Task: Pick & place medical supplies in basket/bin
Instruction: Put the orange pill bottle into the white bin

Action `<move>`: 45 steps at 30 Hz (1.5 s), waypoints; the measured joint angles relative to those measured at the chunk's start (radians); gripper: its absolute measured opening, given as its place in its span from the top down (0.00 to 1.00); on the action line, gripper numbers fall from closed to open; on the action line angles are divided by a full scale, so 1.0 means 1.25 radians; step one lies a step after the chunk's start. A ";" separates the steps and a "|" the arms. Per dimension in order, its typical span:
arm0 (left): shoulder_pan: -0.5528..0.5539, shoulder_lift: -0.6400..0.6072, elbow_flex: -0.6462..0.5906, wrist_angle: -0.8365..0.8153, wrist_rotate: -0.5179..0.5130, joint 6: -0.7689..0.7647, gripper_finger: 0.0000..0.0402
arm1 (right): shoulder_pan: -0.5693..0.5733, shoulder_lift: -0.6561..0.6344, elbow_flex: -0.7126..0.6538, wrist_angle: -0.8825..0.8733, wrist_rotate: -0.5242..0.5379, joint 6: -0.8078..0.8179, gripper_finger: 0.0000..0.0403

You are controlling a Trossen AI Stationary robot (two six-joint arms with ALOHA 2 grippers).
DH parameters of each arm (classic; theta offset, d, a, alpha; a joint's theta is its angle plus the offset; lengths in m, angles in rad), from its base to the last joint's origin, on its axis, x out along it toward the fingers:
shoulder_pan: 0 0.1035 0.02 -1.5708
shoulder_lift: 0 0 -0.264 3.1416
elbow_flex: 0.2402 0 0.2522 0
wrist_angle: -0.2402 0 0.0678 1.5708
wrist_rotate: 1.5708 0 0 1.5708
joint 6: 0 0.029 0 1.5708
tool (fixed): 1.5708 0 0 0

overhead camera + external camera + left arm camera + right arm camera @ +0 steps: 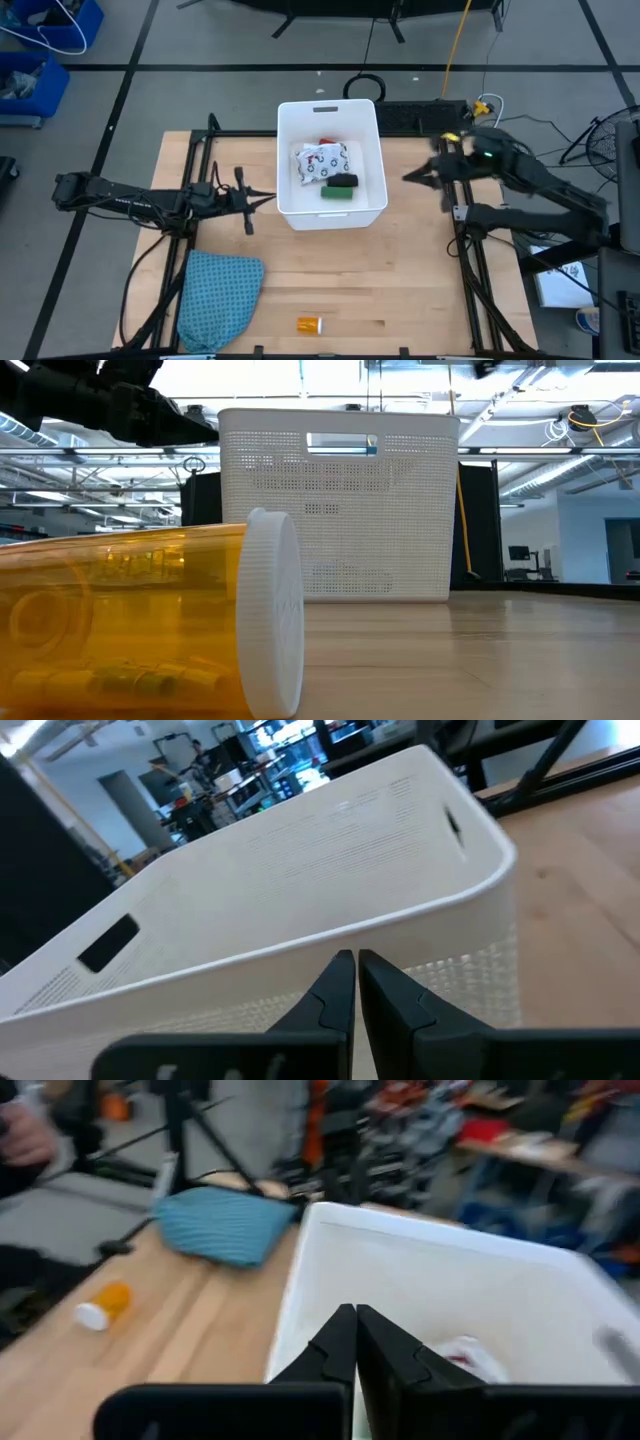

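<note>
The white bin [296,126] stands at the table's middle, toward the far edge. In it lie a white black-patterned packet [322,163], a black oblong [343,181], a green block [336,194] and something red [327,142]. The orange vial [310,325] lies on its side near the near edge, its white cap [275,615] filling the low view's foreground. My left gripper [272,198] is shut, its tips right beside the bin's left wall, near the rim [300,940]. My right gripper [408,178] is shut and hangs in the air just right of the bin [430,1270]. My left gripper has its shut fingertips [340,970] close against the outside of the bin's left wall, just under the rim, coming level from the table's left. Whether they touch the wall, I cannot tell.
A teal-blue cloth [218,295] lies at the near left of the table, left of the vial [105,1305]. Black frame rails [470,250] run along the table's left and right sides. Bare wood spreads between the bin and the near edge.
</note>
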State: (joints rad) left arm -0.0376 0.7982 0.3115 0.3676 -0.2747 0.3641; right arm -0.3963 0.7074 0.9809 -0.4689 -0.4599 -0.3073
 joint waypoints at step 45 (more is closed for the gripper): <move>-0.001 -0.011 0.000 -0.001 -0.067 -0.009 0.94 | 0.177 -0.344 -0.697 0.757 -0.012 0.210 1.00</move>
State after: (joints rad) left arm -0.0393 0.7846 0.3119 0.3661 -0.3582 0.3534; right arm -0.1745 0.2770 0.1097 0.4779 -0.4747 -0.0444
